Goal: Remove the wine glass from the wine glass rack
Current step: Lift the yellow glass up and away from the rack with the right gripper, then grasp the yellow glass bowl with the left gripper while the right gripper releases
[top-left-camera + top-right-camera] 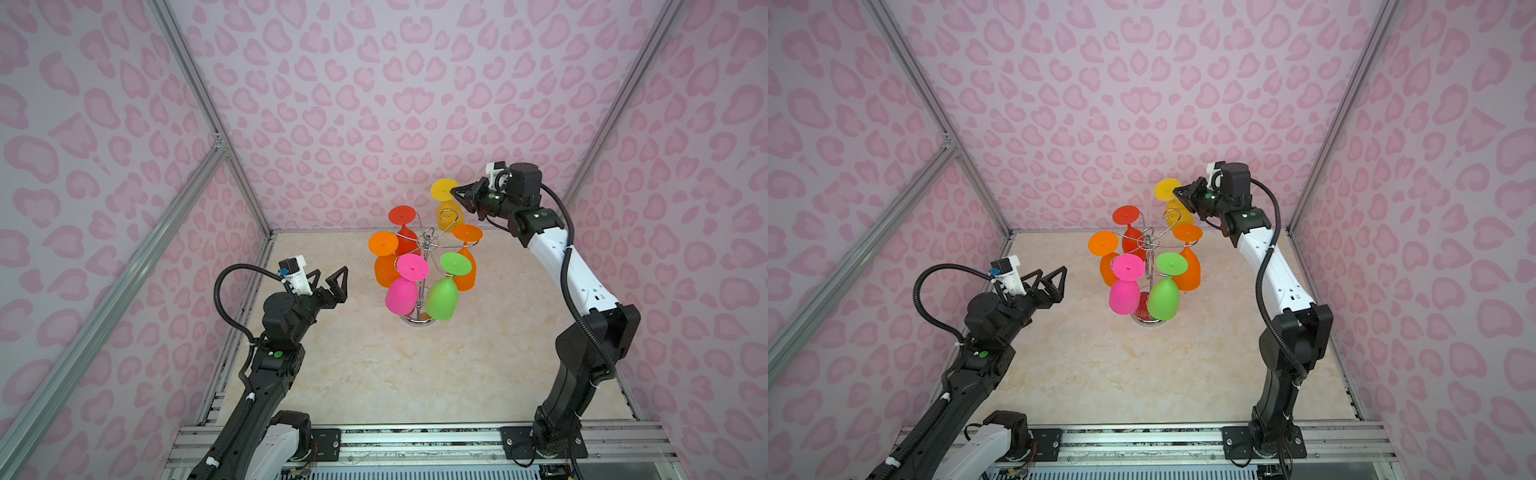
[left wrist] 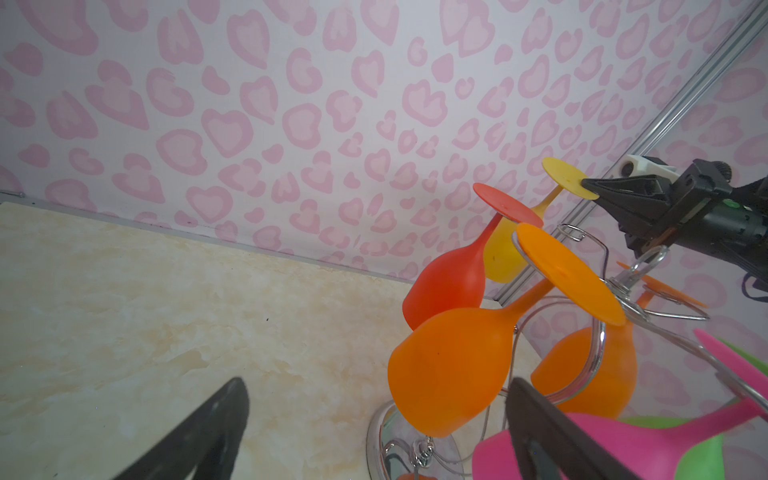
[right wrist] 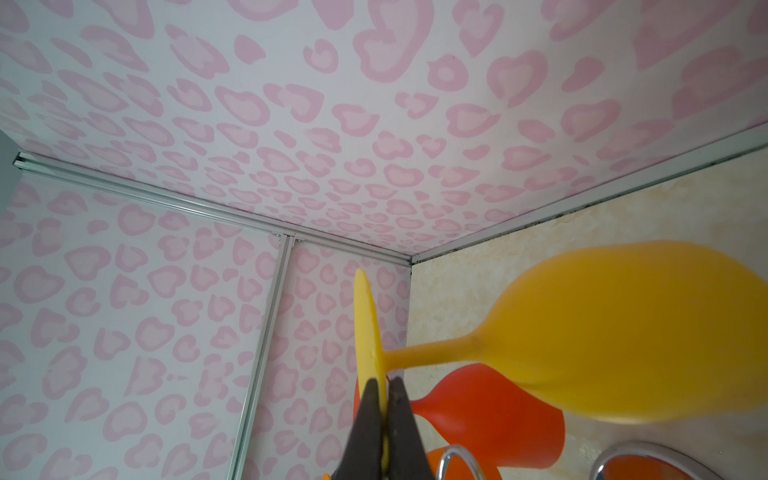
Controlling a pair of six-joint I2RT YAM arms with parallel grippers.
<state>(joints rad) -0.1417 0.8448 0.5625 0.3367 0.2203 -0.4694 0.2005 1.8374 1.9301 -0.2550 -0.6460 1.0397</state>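
Over the worktop (image 1: pixel 374 374), the wine glass rack (image 1: pixel 428 243) carries five glasses. The yellow wine glass (image 1: pixel 444 189) hangs bowl-down just behind its vacated hook, apparently free. My right gripper (image 1: pixel 455 192) is pinching only the rim of its foot. My left gripper (image 1: pixel 331 272) stands spread and idle. With so thin a hold, the bowl's weight could swing it into the red glass (image 1: pixel 402 218) or pull it loose.

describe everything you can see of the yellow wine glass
The yellow wine glass looks like matte, opaque plastic, with a flat round foot, a thin stem and a rounded bowl. It hangs upside down, foot uppermost, tilted. The right gripper has its jaws shut on the foot's rim. The glass sits behind the rack, apparently clear of it.
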